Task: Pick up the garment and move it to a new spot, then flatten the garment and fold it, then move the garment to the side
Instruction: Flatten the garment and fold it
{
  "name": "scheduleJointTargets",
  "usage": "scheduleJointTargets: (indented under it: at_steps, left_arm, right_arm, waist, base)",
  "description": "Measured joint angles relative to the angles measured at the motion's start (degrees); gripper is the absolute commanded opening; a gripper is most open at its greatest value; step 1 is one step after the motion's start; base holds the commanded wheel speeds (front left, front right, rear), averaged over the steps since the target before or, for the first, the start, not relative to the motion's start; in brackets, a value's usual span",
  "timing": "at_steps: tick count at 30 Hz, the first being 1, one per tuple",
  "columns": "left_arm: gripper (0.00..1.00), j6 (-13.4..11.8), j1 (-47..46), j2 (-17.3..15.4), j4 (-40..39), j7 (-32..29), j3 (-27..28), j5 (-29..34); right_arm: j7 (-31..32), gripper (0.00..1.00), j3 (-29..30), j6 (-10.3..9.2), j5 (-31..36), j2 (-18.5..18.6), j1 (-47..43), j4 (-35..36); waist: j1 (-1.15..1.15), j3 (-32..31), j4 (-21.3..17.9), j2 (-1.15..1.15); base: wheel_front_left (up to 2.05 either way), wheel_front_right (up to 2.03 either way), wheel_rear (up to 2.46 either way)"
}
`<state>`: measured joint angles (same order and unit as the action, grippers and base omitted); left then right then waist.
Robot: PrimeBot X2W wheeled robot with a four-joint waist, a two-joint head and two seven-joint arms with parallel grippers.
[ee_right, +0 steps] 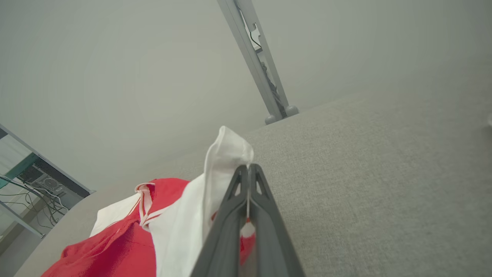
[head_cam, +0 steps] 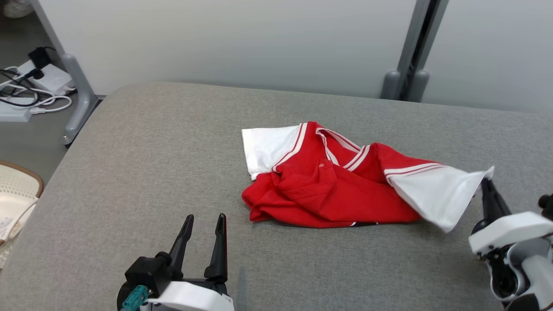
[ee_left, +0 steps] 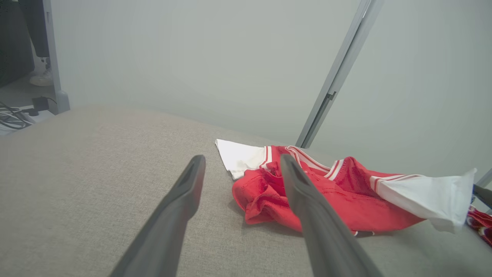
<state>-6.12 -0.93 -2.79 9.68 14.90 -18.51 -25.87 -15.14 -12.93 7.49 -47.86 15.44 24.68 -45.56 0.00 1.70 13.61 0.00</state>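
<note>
The garment (head_cam: 328, 185) is a red shirt with white sleeves and white-striped trim, lying crumpled near the middle of the grey surface (head_cam: 151, 164). My right gripper (head_cam: 486, 181) is shut on the edge of its right white sleeve, lifting that sleeve off the surface; in the right wrist view the closed right gripper (ee_right: 248, 169) pinches the white cloth of the garment (ee_right: 180, 223). My left gripper (head_cam: 205, 218) stands open at the lower left, apart from the shirt. In the left wrist view the left gripper (ee_left: 242, 159) points toward the garment (ee_left: 326, 192), nothing between its fingers.
A pale partition wall with grey posts (head_cam: 402, 82) runs behind the surface. Cables and power strips (head_cam: 34, 86) lie on the floor at far left, beside a grey leg (head_cam: 80, 99). A woven basket (head_cam: 17, 194) sits at the left edge.
</note>
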Motion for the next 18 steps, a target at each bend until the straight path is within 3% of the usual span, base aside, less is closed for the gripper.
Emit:
scheduleJointTargets:
  at_steps: [1, 2, 8, 18]
  left_arm:
    - [1.00, 0.0, -0.2, 0.0, 0.0, 0.0, 0.1, 0.1]
    - [1.00, 0.1, -0.5, 0.0, 0.0, 0.0, 0.2, 0.2]
    - [1.00, 0.5, -1.2, 0.0, 0.3, 0.0, 1.2, 1.2]
    - [1.00, 1.1, -2.2, 0.0, 0.2, 0.0, 2.8, 1.7]
  right_arm:
    - [0.0, 0.42, -0.7, 0.00, 0.6, -0.3, -1.1, 0.0]
    - [0.0, 1.00, -0.7, 0.00, 2.0, -0.3, -1.7, 0.0]
    - [0.0, 1.00, 1.2, 0.00, 6.7, -2.3, -2.7, 4.8]
    - [0.0, 1.00, 2.6, 0.00, 15.2, -5.2, -8.5, 23.8]
  waist:
    - [0.00, 0.1, -0.7, 0.00]
    - [0.00, 0.2, -1.4, 0.00]
    - [0.00, 0.2, -5.7, 0.00]
    - [0.00, -0.8, -11.4, 0.00]
  base:
    - [0.00, 0.00, 0.00]
    - [0.00, 0.00, 0.00]
    - [0.00, 0.00, 0.00]
    - [0.00, 0.00, 0.00]
